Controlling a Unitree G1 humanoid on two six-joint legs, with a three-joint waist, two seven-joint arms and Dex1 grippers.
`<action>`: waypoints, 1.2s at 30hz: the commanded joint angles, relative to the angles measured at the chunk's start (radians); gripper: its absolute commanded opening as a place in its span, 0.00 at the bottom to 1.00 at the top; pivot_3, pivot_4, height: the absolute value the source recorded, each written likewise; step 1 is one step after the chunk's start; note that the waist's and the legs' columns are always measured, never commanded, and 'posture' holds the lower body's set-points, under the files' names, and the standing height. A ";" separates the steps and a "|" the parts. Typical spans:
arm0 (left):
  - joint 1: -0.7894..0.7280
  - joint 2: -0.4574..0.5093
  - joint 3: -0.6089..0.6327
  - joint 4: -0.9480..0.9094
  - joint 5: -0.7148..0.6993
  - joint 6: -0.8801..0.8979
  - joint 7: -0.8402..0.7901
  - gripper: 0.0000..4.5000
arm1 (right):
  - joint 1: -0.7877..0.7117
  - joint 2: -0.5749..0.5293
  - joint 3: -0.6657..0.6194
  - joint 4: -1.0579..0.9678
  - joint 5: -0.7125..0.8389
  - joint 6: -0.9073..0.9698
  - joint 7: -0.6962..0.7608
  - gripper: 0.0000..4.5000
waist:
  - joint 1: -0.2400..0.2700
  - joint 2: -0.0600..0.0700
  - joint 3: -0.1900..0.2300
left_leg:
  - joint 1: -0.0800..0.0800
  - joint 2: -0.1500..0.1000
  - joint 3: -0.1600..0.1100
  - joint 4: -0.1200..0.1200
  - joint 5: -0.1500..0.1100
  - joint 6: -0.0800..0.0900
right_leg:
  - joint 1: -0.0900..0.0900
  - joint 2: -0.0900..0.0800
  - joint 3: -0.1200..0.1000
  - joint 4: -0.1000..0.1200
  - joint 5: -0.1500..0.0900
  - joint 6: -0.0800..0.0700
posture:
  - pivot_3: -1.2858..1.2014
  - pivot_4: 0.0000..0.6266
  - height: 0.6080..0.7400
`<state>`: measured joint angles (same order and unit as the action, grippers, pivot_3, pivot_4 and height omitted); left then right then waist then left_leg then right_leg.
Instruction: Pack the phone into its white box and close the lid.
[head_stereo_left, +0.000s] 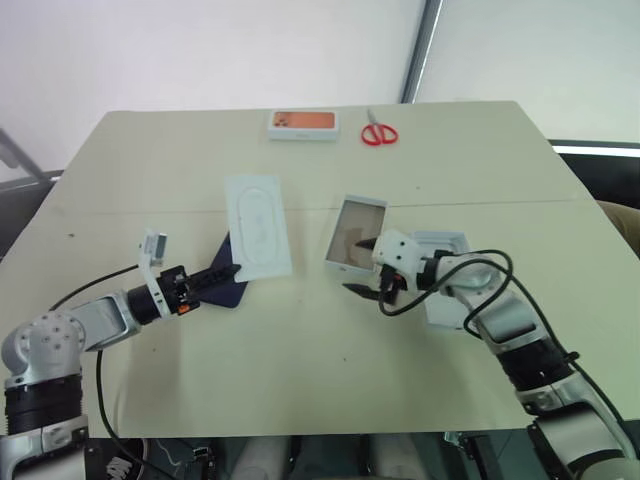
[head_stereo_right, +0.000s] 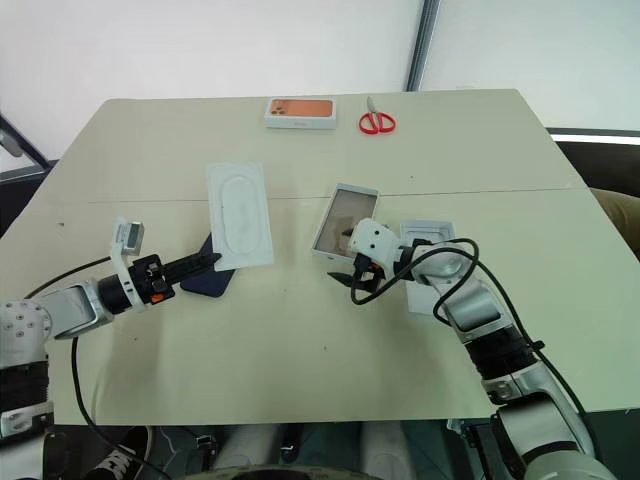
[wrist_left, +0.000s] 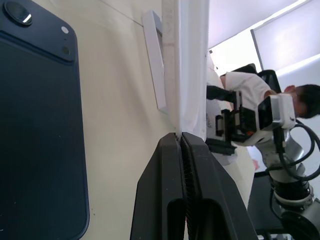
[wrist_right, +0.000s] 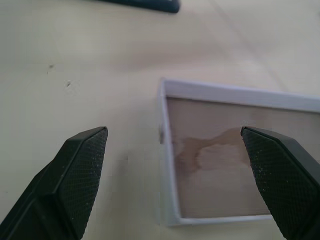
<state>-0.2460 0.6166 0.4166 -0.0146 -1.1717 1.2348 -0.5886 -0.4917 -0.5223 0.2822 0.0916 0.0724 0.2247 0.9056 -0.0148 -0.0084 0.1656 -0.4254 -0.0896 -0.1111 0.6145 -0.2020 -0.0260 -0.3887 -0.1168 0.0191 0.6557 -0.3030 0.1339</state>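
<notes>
Black fingers of my left claw (head_stereo_left: 232, 270) are pressed together on the near edge of the flat white insert (head_stereo_left: 258, 225). The wrist view shows the card pinched edge-on between them. I judge the insert is being held up in the air beside the phone. The phone (head_stereo_left: 228, 287) lies back-up on the desk (head_stereo_left: 300, 370) at about 9 o'clock. Its navy body shows past the insert's near corner, and its camera bump is plain in the left wrist view. The insert is tilted up and does not cover it, so the phone looks free to take.

At the desk's middle sits the white box (head_stereo_left: 357, 232), open side up, its brownish floor bare and ready for the phone. My right claw (head_stereo_left: 360, 266) hangs over the box's near short end with its fingers spread wide and nothing between them. They straddle that end without touching it, as far as I can tell. I read this as a move to steady or square the box.

Just at 3 o'clock of the box lies the lid (head_stereo_left: 440, 240), partly hidden under my right forearm, parked close for capping later.

At 12 o'clock, well apart from the work, are an orange-pictured box (head_stereo_left: 303, 122) and red scissors (head_stereo_left: 379, 133).
</notes>
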 joint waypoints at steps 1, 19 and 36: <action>0.029 -0.015 0.020 -0.055 -0.025 -0.008 0.005 0.01 | -0.077 0.036 0.016 0.064 -0.013 0.037 0.009 1.00 | -0.006 0.000 0.000 | 0.000 0.000 0.000 0.000 0.000 0.000 | 0.000 0.000 0.000 0.000 0.000 0.000 | 0.52 0.24 1.00; 0.011 0.030 0.096 -0.034 -0.184 0.065 0.041 0.00 | 0.042 0.020 0.032 -0.140 0.063 -0.003 0.207 0.01 | 0.000 0.000 0.000 | 0.000 0.000 0.000 -0.001 -0.001 0.001 | -0.002 0.000 0.000 0.001 0.000 0.000 | 0.52 0.24 1.00; -0.004 -0.079 -0.019 -0.055 -0.240 0.049 0.157 0.00 | 0.109 -0.012 -0.080 -0.339 0.181 0.142 0.157 0.91 | 0.004 0.000 0.000 | 0.000 0.000 -0.001 0.000 0.000 0.001 | -0.002 0.000 0.000 0.001 0.000 0.000 | 0.52 0.24 1.00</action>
<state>-0.2462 0.5398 0.3982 -0.0436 -1.3970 1.2975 -0.4311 -0.3872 -0.5118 0.2705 -0.1791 0.1979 0.3515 1.0588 -0.0104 -0.0085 0.1656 -0.4254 -0.0895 -0.1117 0.6145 -0.2026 -0.0253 -0.3901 -0.1169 0.0189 0.6563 -0.3031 0.1339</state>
